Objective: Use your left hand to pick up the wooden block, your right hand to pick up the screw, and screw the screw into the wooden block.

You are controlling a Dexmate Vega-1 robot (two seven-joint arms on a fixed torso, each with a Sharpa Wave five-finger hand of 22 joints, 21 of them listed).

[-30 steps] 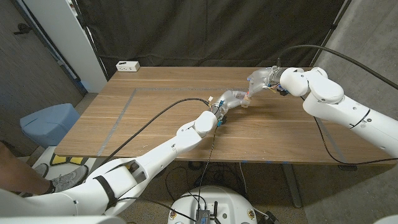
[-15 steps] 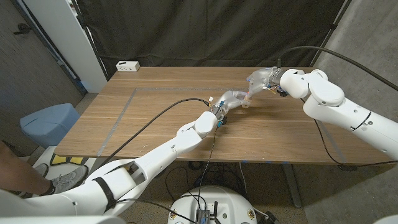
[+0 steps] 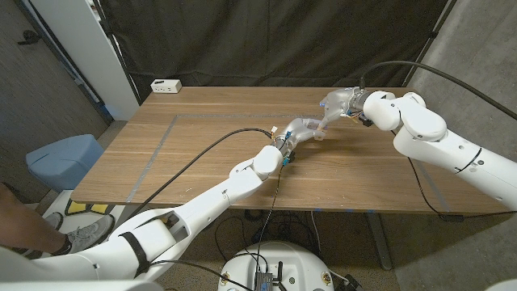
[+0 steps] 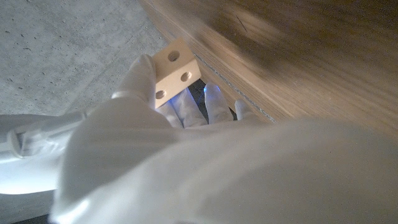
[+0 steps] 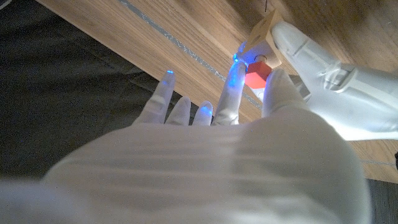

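L hand (image 4: 155, 118) held wooden block (image 4: 175, 70) holes outward so my R hand (image 5: 236, 112), pinching red screw (image 5: 255, 72), could thread it

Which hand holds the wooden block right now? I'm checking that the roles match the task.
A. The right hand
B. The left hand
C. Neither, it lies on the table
B: the left wrist view shows the left hand gripping the wooden block, its holes visible, off the table.
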